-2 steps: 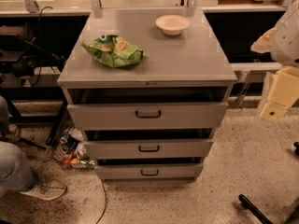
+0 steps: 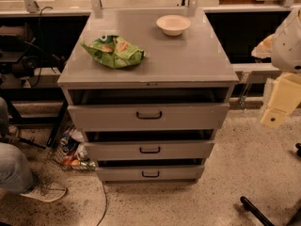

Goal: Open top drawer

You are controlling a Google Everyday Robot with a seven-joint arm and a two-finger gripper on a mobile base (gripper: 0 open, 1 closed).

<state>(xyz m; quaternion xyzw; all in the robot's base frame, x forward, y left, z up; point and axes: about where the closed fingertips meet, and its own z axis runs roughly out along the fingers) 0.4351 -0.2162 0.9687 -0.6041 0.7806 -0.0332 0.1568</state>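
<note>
The top drawer (image 2: pixel 108 117) is the widest grey front of three, with a small black bar handle (image 2: pixel 149 115). It stands out a little from the cabinet, with a dark gap above its front edge. My gripper (image 2: pixel 274 117) is a cream-coloured piece hanging from the white arm (image 2: pixel 289 41) at the right edge of the view. It is well to the right of the drawer, well above handle height, and touches nothing.
On the cabinet top (image 2: pixel 188 60) lie a green chip bag (image 2: pixel 114 51) and a white bowl (image 2: pixel 173 24). Two narrower drawers (image 2: pixel 149 150) sit below. A person's leg and shoe (image 2: pixel 28 182) are at lower left. Cans (image 2: pixel 70 149) and a cable lie on the floor.
The gripper has dropped slightly at the right edge. The drawers have not moved.
</note>
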